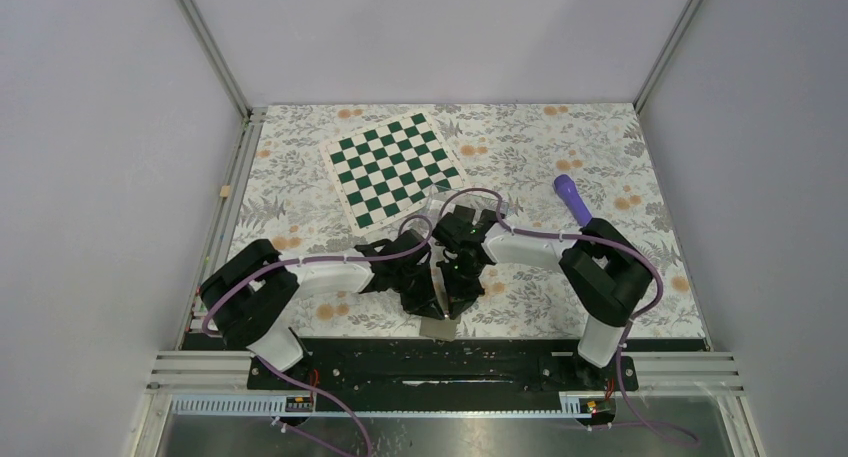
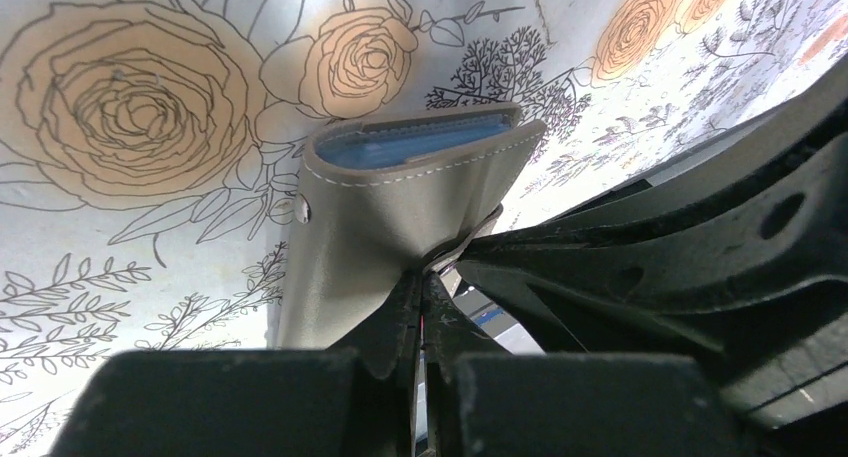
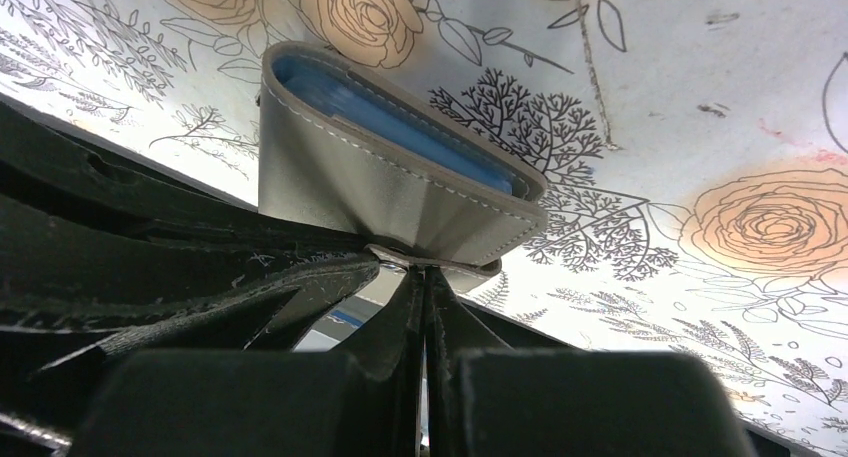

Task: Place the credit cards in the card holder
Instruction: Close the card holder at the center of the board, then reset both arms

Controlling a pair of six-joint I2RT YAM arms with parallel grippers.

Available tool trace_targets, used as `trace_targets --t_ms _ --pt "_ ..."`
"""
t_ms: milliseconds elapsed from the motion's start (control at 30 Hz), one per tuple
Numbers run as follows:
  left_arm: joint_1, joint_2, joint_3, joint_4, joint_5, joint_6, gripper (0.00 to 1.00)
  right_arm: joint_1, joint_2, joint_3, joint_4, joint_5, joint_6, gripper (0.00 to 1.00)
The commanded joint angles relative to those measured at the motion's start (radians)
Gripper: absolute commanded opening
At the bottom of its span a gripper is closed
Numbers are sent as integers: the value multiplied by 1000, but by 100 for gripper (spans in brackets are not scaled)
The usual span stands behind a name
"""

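Note:
A taupe folding wallet point(image 2: 390, 217) with a light-blue inside point(image 3: 400, 137) hangs between both grippers, just above the flowered cloth near the table's front edge point(image 1: 438, 328). My left gripper point(image 2: 424, 279) is shut, its fingertips pinching the wallet's lower flap. From the other side my right gripper point(image 3: 428, 273) is shut on the flap beside the metal snap. In the top view the two grippers point(image 1: 425, 299) point(image 1: 456, 295) meet tip to tip over the wallet. No credit cards show; the blue pocket's contents are hidden. I can make out this wallet, the card holder, in every view.
A green-and-white chessboard mat point(image 1: 392, 169) lies at the back centre-left. A purple object point(image 1: 570, 195) rests at the right, behind the right arm. A small tan block point(image 1: 226, 191) sits by the left rail. The black base rail point(image 1: 440, 362) runs just in front of the wallet.

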Motion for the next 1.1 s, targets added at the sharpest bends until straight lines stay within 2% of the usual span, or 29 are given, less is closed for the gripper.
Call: trace_targets --t_ms 0,167,200,267,300,333,400,433,533,567,633,700,800,867,967,1067 --pt "-3 52 -56 89 -87 -37 0 47 105 -30 44 219 -12 0" --pt "-2 8 -48 117 -84 6 0 48 15 -3 17 208 -63 0" --pt "-2 -15 -39 120 -91 23 3 46 -9 7 9 210 -65 0" --pt "-3 -83 -20 111 -115 57 29 46 -82 20 0 217 -65 0" --pt "0 -119 -11 104 -135 69 51 45 -115 25 -4 224 -63 0" --pt "4 -156 -5 103 -149 80 63 44 -147 30 -7 231 -64 0" --pt "26 -238 -5 138 -146 91 76 34 -205 38 -12 238 -62 3" --pt "46 -270 -11 167 -132 91 80 24 -235 40 -12 234 -62 11" --pt "123 -352 -82 308 -36 64 87 -17 -321 30 -8 224 -54 47" --pt "154 -383 -101 367 -7 44 88 -34 -350 21 -1 217 -50 56" --pt "220 -444 -185 486 36 -13 93 -86 -408 -5 11 191 -40 70" --pt "301 -507 -255 587 76 -57 95 -161 -464 -42 30 144 -23 80" --pt "451 -595 -345 669 131 -85 99 -293 -542 -101 53 98 -13 92" --pt "554 -652 -382 662 168 -70 99 -358 -591 -133 53 101 -29 99" --pt "706 -728 -393 527 192 12 99 -440 -664 -169 37 145 -71 100" --pt "821 -807 -345 296 121 184 99 -495 -723 -203 19 261 -108 99"
